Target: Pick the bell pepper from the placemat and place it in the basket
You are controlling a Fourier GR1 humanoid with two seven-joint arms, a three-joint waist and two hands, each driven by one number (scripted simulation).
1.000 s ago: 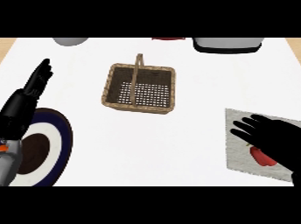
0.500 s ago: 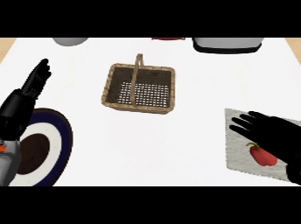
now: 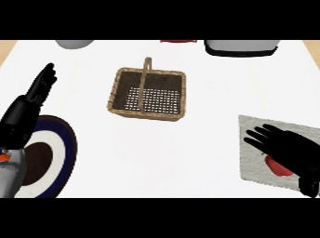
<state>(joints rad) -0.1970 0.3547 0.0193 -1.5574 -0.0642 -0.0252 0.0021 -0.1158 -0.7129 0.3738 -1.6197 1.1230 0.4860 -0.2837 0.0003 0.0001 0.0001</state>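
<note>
A red bell pepper [image 3: 279, 167] lies on the grey placemat [image 3: 255, 173] at the right, mostly hidden beneath my right hand [image 3: 291, 148]. That hand hovers over the pepper with its fingers spread and slightly bent, pointing up-left; I cannot see whether it touches the pepper. The brown wicker basket [image 3: 148, 95] with a thin handle stands in the middle of the counter, nothing inside it. My left hand [image 3: 27, 105] rests open at the left edge, fingers pointing up.
A white plate with a dark blue rim and brown centre [image 3: 47, 156] sits at the lower left, partly under my left forearm. Along the back edge stand a grey bowl [image 3: 75, 44], a red object [image 3: 177, 41] and a white and black pot [image 3: 241, 47].
My right hand has slid down over the placemat, now covering more of the pepper. The left hand and the basket have stayed put.
</note>
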